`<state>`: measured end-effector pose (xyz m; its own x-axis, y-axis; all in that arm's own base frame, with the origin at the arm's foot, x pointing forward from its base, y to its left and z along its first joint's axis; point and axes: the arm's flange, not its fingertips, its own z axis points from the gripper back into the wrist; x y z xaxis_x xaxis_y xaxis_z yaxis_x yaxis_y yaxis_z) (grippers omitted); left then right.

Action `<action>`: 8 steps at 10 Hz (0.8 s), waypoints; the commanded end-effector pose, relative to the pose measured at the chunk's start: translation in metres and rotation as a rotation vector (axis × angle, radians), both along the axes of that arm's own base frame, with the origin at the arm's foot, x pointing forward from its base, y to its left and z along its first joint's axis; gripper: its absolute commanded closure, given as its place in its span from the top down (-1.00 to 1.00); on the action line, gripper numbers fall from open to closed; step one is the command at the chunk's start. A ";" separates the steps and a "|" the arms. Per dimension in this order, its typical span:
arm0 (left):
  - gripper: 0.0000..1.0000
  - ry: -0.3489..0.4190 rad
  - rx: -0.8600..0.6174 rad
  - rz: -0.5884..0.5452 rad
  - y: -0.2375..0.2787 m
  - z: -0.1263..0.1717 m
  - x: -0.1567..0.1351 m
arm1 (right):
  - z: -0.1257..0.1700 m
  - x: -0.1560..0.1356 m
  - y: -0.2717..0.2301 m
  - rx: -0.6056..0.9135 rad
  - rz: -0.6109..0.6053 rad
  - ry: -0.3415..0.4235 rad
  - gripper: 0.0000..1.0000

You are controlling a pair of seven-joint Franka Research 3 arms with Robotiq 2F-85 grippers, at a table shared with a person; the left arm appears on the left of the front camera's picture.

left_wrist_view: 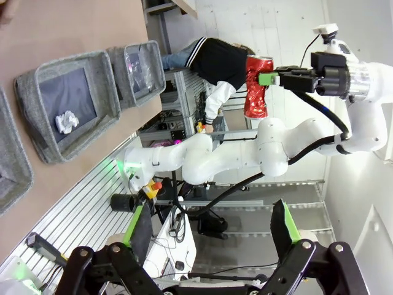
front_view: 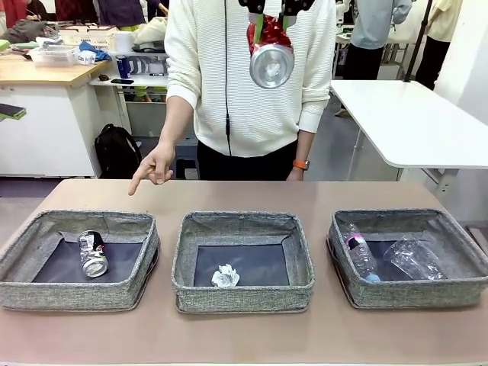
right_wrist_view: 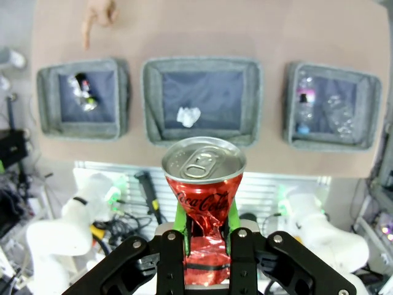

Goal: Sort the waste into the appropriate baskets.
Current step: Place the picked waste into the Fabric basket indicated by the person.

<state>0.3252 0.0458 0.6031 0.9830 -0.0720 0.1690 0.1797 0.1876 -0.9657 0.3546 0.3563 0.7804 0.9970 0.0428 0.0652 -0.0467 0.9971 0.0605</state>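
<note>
Right gripper [right_wrist_view: 206,236]: your jaws are closed partway on the red drink can [right_wrist_view: 204,196], green pads pressed into its dented middle. In the front view the can [front_view: 270,55] hangs high above the table, near 12 o'clock of the middle basket, its silver base facing the camera.
Left gripper [left_wrist_view: 212,230]: your jaws stand fully apart with nothing between the pads. It sits well off the table edge, turned toward the other arm.
Left basket [front_view: 46,293]: you have 1 black-and-silver drink can [front_view: 93,253] lying on the dark floor, near the centre.
Middle basket [front_view: 242,297]: you have 1 crumpled white paper ball [front_view: 225,276] on the floor, near 6 o'clock.
Right basket [front_view: 415,293]: you have 2 items side by side. The clear plastic bottle [front_view: 360,255] lies toward 9 o'clock, pink label up the frame and blue cap nearest you. The clear plastic cup [front_view: 415,259] lies on its side toward 3 o'clock.
Person's hand [front_view: 155,168]: index finger extended downward over the table's far edge, at about 1 o'clock of the left basket. You cannot tell whether the fingertip touches the table [front_view: 320,335].
Baskets: 3 in 1 row, apart from each other.
</note>
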 end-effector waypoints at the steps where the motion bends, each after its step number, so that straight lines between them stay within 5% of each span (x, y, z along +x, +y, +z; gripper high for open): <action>1: 1.00 0.031 0.092 -0.087 0.019 -0.011 -0.007 | -0.018 -0.005 0.022 0.042 0.068 -0.035 -0.46; 5: 1.00 0.186 0.222 -0.171 0.120 -0.062 -0.049 | -0.078 -0.017 0.114 0.138 0.232 -0.046 -0.46; 8: 1.00 0.202 0.142 -0.244 0.138 -0.088 -0.074 | -0.146 -0.012 0.191 0.150 0.413 -0.090 -0.46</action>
<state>0.2601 0.1729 0.5009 0.9564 -0.2767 -0.0930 0.0102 0.3502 -0.9366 0.3295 0.5379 0.6415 0.9255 0.3592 0.1202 -0.3766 0.9062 0.1920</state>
